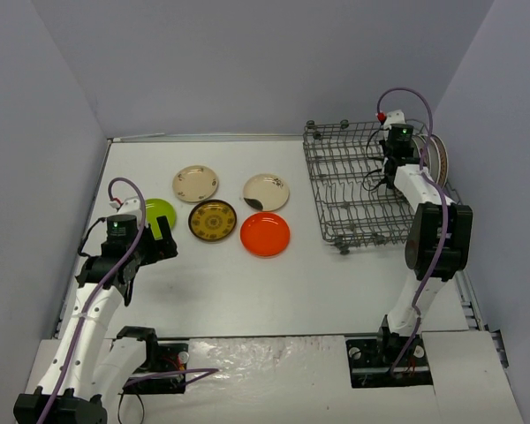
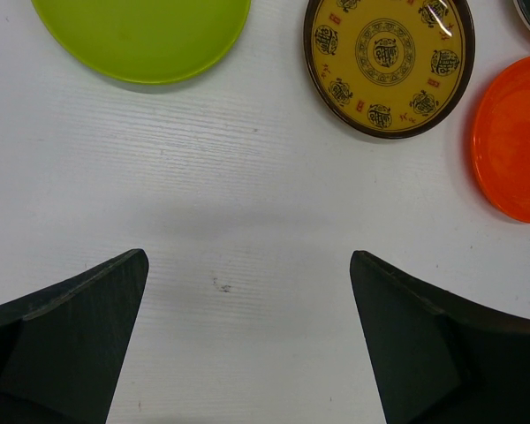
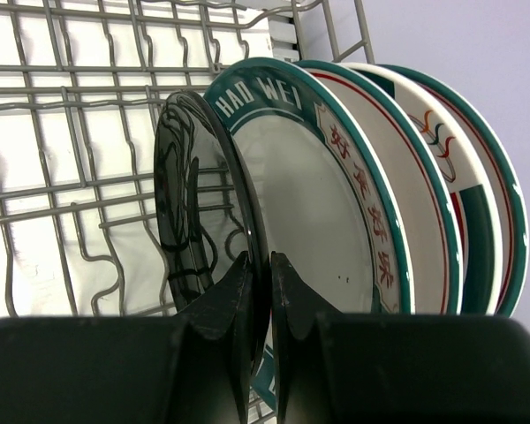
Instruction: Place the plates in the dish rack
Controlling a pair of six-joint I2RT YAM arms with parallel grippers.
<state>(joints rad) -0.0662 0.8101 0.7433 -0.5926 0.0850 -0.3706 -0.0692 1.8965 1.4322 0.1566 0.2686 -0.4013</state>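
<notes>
Here the right gripper [image 3: 259, 305] pinches the rim of a black round plate [image 3: 190, 212] standing upright in the grey wire dish rack [image 3: 62, 132], with a green-rimmed white plate [image 3: 318, 203] just right of its jaws. The left gripper [image 2: 249, 265] gapes wide, a lime-green round plate [image 2: 141, 35] ahead of its left jaw and a brown-rimmed yellow plate [image 2: 389, 62] ahead of its right.

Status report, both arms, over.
Left gripper open, hovering over table near lime-green plate. Right gripper shut on black plate, upright in dish rack beside white plates. Nothing seen blocking.
</notes>
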